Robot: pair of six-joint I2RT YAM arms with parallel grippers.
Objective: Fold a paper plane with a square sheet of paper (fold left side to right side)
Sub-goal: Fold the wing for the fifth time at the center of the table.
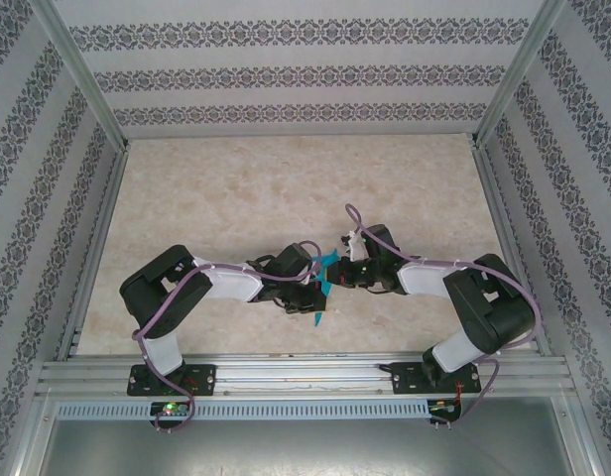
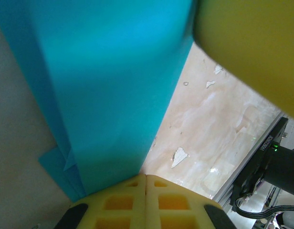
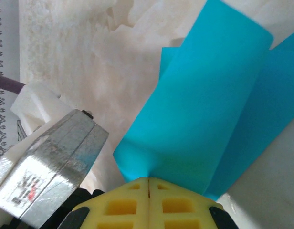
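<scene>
The square sheet of paper [image 1: 321, 290] is held up near the middle of the table [image 1: 286, 188], a little toward the near edge, between the two arms. On the left, the left gripper [image 2: 146, 177] has its fingers pressed together on the sheet. On the right, the right gripper [image 3: 148, 181] pinches it in the same way. The paper looks thin, light and soft, so it probably bends and tears easily; a gentle hold close to its edges seems best. Much bare table lies beyond, and the side walls [image 1: 48, 149] stand well apart.
</scene>
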